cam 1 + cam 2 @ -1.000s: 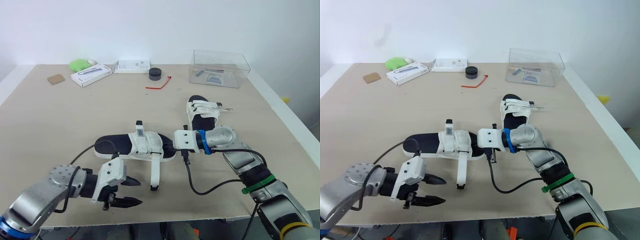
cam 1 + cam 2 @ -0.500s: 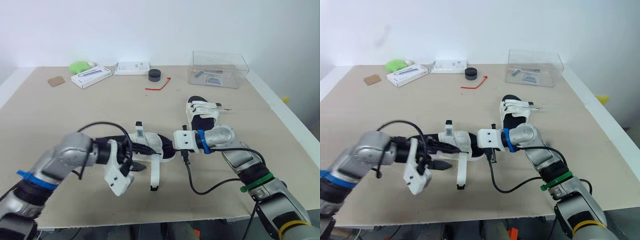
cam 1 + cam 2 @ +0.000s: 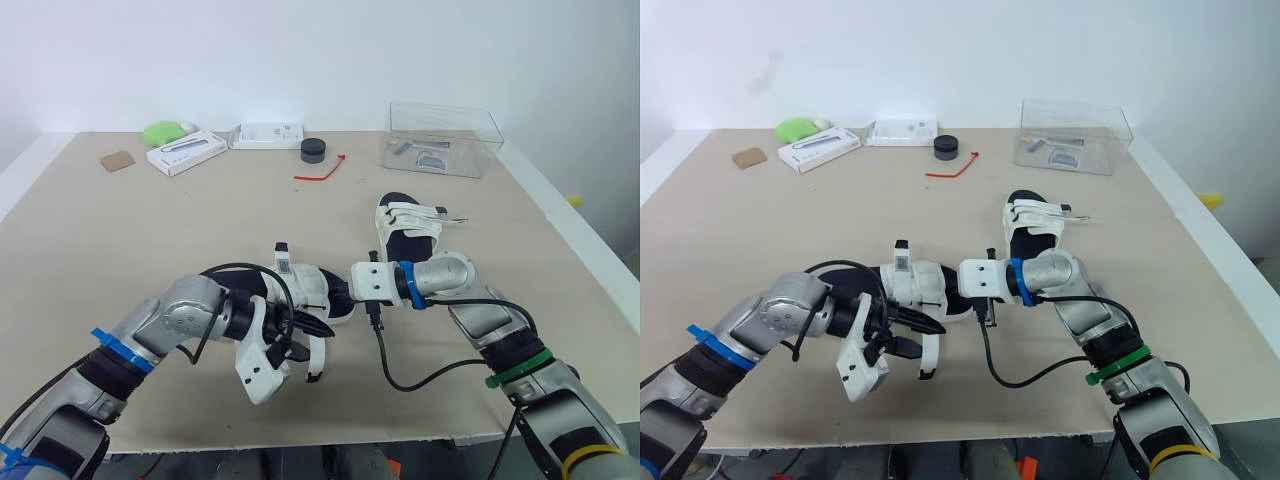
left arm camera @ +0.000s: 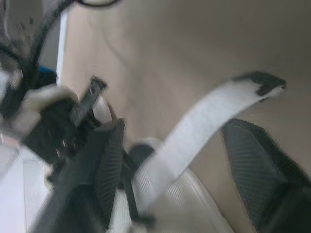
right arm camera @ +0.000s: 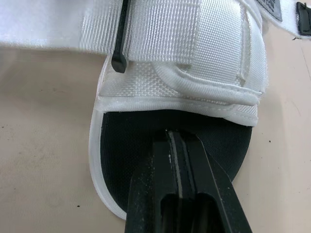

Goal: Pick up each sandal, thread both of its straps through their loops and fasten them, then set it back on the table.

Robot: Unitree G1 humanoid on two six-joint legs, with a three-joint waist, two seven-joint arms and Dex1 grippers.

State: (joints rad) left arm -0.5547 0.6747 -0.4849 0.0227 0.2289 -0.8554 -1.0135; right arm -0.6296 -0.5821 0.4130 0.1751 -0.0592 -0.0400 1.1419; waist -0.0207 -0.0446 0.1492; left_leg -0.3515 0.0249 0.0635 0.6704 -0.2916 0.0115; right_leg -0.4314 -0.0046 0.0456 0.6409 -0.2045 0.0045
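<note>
One sandal (image 3: pixel 292 287), black-soled with white straps, lies at the table's middle. Its loose white strap (image 4: pixel 204 126) hangs toward the front edge. My left gripper (image 3: pixel 308 340) is open, with one finger on each side of that strap. My right gripper (image 3: pixel 340 294) is shut on the sandal's toe end, its fingers (image 5: pixel 180 194) pinching the black insole edge. The second sandal (image 3: pixel 405 225) lies further back on the right, one strap end sticking out sideways.
At the back stand a clear plastic box (image 3: pixel 440 138), a black round puck (image 3: pixel 313 150), a red tie (image 3: pixel 320 170), a white carton (image 3: pixel 185 152), a green object (image 3: pixel 160 131) and a brown square (image 3: pixel 116 160). The table's front edge is close to my arms.
My left arm has swung in from the front left of the table to the sandal, and its open fingers now straddle the loose strap. The right gripper has kept its hold.
</note>
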